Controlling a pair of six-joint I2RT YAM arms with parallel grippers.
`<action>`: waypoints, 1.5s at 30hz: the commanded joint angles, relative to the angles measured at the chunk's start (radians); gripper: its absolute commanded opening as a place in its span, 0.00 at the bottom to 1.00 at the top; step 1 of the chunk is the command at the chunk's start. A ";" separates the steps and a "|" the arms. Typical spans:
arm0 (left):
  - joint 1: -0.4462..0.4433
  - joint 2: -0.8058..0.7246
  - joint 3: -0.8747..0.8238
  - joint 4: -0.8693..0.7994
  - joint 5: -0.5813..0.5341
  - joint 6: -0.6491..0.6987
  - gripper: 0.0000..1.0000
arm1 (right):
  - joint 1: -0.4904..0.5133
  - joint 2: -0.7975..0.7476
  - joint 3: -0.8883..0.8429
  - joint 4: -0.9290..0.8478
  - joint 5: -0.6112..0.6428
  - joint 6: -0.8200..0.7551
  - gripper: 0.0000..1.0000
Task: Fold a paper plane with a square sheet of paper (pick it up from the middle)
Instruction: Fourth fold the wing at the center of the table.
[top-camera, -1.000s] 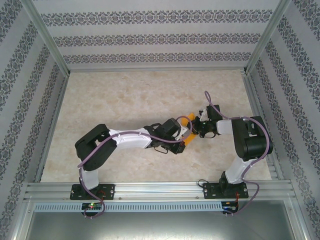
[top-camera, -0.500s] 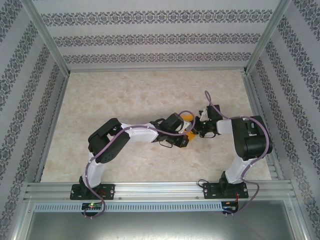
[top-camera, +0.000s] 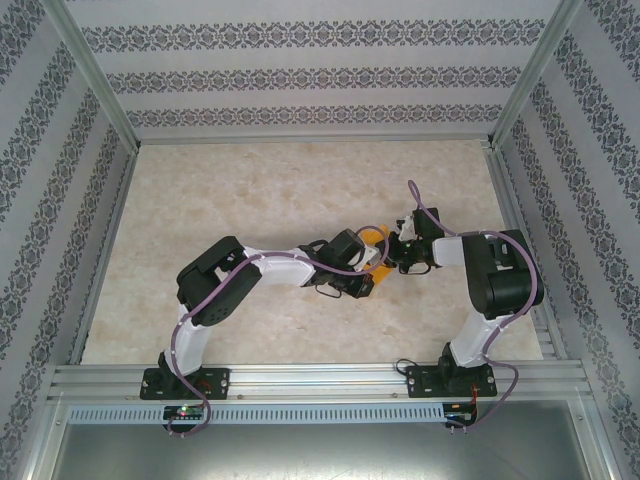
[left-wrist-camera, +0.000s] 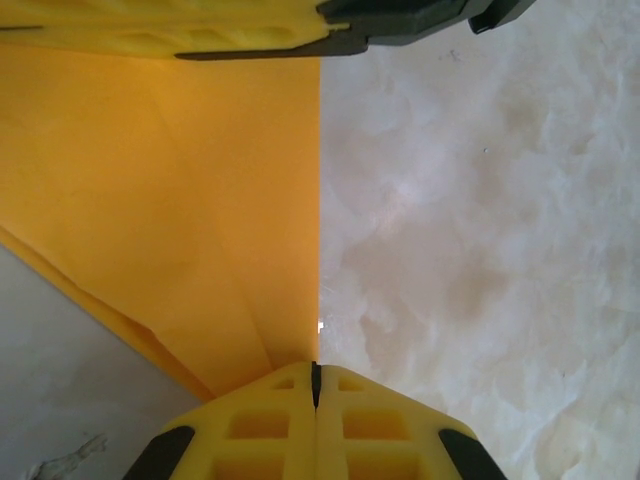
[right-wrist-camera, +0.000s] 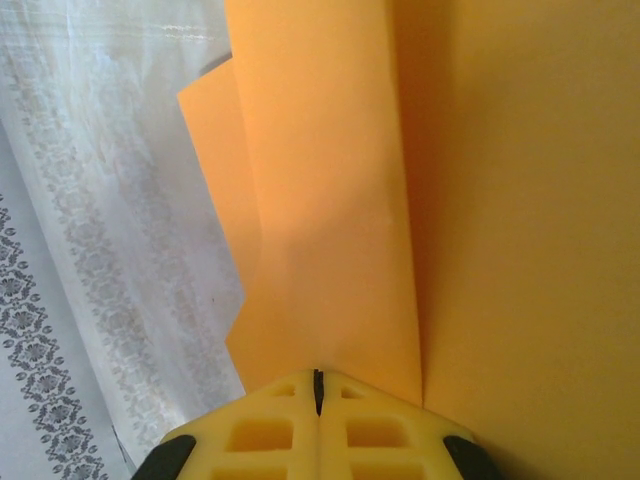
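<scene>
The orange sheet of paper (left-wrist-camera: 180, 200) is folded into layers with a straight edge and creases (right-wrist-camera: 330, 200). It is held just above the marble table, right of centre (top-camera: 374, 238). My left gripper (left-wrist-camera: 315, 372) is shut, and the paper's folded edge runs into the seam between its yellow fingers. My right gripper (right-wrist-camera: 318, 380) is shut on another part of the same paper. Both grippers meet tip to tip (top-camera: 375, 272) (top-camera: 390, 254), and a right finger (left-wrist-camera: 200, 35) shows across the top of the left wrist view. The arms hide most of the paper, so I cannot tell whether it has a paper plane's shape.
The marble tabletop (top-camera: 250, 190) stretches to the left and back of the grippers. Patterned walls with metal posts (top-camera: 100, 90) close in the sides and rear. An aluminium rail (top-camera: 320, 380) carries both arm bases along the near edge.
The left arm's elbow swung right and its gripper moved in closer to the right gripper, mostly in the first half second. The right arm has barely moved. Both grippers stayed shut.
</scene>
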 joint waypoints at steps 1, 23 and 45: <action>0.009 0.010 -0.063 -0.043 0.043 0.007 0.02 | -0.009 0.076 -0.024 -0.100 0.161 -0.036 0.02; -0.038 -0.062 -0.134 0.009 0.168 -0.064 0.03 | 0.001 0.074 -0.025 -0.092 0.187 -0.021 0.02; 0.125 0.046 0.085 0.108 0.199 -0.099 0.03 | 0.018 0.076 -0.022 -0.073 0.152 -0.007 0.01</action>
